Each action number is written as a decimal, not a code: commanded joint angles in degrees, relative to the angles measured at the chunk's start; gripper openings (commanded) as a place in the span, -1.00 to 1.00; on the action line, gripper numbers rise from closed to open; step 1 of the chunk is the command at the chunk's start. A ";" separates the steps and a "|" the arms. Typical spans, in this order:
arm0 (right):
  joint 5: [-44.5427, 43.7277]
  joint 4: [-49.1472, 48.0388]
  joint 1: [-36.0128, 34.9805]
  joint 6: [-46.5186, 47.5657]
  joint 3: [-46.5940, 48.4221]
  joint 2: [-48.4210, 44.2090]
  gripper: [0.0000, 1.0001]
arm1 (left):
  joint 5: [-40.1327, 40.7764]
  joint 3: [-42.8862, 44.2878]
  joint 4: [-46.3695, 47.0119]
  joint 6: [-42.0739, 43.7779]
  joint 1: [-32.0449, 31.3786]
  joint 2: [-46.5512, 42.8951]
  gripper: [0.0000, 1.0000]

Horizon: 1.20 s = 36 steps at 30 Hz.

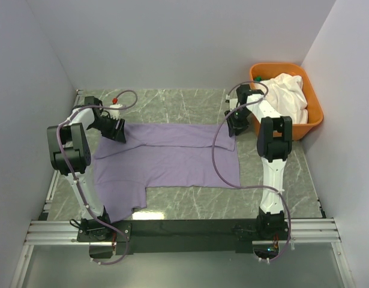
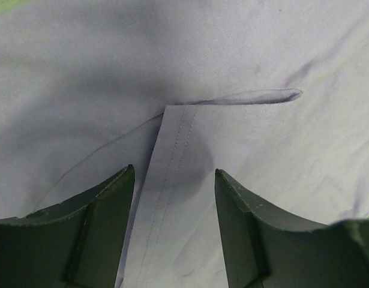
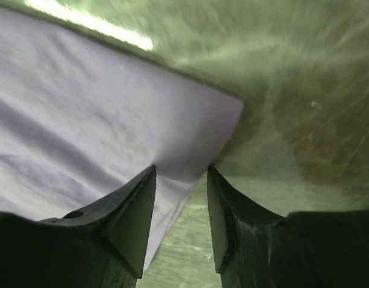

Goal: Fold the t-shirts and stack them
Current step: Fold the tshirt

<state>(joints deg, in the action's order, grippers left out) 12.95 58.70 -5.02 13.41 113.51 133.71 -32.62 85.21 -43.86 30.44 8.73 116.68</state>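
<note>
if the jaws are closed unevenly, only one layer of the lavender t-shirt [image 1: 172, 159] may be caught and the fold dragged crooked. the shirt is spread flat beside the orange tub [image 1: 313, 114], with the white t-shirt [image 1: 289, 93] heaped inside it. both grippers are seen partly open, and nothing is gripped. the shirt's corner nearest the tub is straddled by the right gripper [image 3: 181, 171]; a hemmed flap, well apart from the tub, is straddled by the left gripper [image 2: 175, 174].

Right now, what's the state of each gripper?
Left gripper: open, over the lavender t-shirt hem, holding nothing.
Right gripper: open, at that t-shirt's corner, holding nothing.
</note>
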 commanded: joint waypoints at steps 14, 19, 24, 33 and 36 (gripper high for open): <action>3.32 -7.62 0.80 -8.83 -10.59 -8.56 -0.16 | 0.89 -0.04 0.00 1.38 -2.40 -6.03 0.22; 1.55 -11.84 1.41 -11.91 -10.77 -7.68 -0.13 | 1.68 0.13 -0.53 2.00 -2.40 -6.56 0.22; -0.11 -15.80 1.94 -15.25 -13.05 -8.90 -0.09 | 1.95 1.01 -1.41 2.17 -2.49 -6.38 0.22; 0.41 -15.80 2.20 -16.13 -13.40 -7.76 -0.09 | 2.03 2.86 -1.76 1.38 -2.67 -5.24 0.22; 1.46 -15.89 2.29 -16.22 -13.67 -7.76 -0.20 | 2.04 2.77 -1.58 1.21 -2.67 -5.15 0.22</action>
<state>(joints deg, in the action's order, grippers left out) 13.82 44.10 -3.22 -1.89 99.92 126.10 -30.28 85.89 -45.17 31.27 6.37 113.19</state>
